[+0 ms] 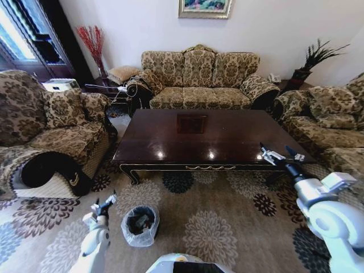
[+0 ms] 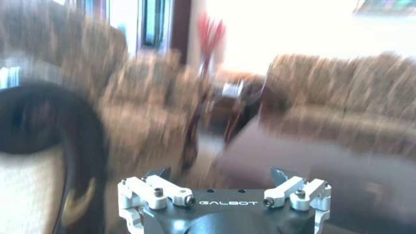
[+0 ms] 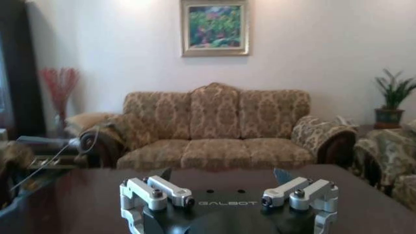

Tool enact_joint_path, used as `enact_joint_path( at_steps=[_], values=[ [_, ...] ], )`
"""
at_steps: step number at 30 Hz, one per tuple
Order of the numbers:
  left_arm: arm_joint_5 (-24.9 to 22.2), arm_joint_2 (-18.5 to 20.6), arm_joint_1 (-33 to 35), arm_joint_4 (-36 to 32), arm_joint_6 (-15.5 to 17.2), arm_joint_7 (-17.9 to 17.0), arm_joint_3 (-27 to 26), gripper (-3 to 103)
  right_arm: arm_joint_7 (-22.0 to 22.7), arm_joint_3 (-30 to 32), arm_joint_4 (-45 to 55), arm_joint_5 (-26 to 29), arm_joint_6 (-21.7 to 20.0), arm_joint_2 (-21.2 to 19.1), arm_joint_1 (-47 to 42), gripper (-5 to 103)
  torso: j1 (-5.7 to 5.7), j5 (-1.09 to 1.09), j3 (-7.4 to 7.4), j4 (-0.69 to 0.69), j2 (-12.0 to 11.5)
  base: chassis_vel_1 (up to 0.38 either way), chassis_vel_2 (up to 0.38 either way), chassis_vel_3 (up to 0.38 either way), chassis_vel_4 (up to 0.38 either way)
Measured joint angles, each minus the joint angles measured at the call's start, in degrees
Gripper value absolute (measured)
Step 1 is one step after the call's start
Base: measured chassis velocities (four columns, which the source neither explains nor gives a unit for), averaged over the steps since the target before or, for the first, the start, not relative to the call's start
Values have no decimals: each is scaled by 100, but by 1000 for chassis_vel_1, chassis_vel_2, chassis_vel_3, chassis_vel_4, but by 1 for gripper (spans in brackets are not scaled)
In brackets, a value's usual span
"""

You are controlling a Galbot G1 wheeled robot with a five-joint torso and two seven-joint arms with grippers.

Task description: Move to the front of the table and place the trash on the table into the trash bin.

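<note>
The dark glossy table (image 1: 170, 142) stands in the middle of the head view, its top showing only reflections and a square inlay. Some trash is in view in the bin. The trash bin (image 1: 140, 224), black with a whitish bag over its rim, sits on the carpet in front of the table's near left corner, and its inside is dark. My left gripper (image 1: 106, 200) hangs open just left of the bin, seen close up as (image 2: 219, 173). My right gripper (image 1: 274, 149) is open over the table's near right corner, its wrist view (image 3: 222, 173) looking across the table (image 3: 78, 195).
A patterned sofa (image 1: 199, 79) stands behind the table, an armchair (image 1: 51, 125) to the left and another sofa (image 1: 330, 125) to the right. Floral carpet (image 1: 216, 227) lies in front. Cluttered side tables (image 1: 108, 88) fill the far left corner.
</note>
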Motion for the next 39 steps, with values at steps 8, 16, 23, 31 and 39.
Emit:
enact_joint_path(
  at_steps=[8, 16, 23, 31, 39],
  values=[
    [655, -954, 791, -1863, 279, -132, 130, 100, -94, -449, -16, -286, 0, -42, 40, 100, 0, 0, 0, 1, 0, 0, 0, 0, 0],
    [979, -993, 872, -1899, 92, -155, 230, 100, 89, -1052, -74, -353, -68, -236, 400, 100, 0, -2, 0, 1, 0, 60, -51, -53, 54],
    [978, -982, 853, -2001, 163, -155, 238, 100, 114, -1237, -233, -647, 39, -95, 421, 100, -2, -1, 0, -1, 0, 24, -21, -26, 17],
    [893, -972, 861, -2319, 360, -161, 257, 100, -2, -1122, -198, -765, 49, 78, 290, 100, 2, -3, 1, 0, 0, 0, 0, 0, 0],
    [932, -970, 838, -2490, 439, -225, 327, 100, -83, -1015, -178, -789, 62, 182, 197, 100, 1, -2, 1, 0, 0, 9, -11, -16, 11]
  ],
)
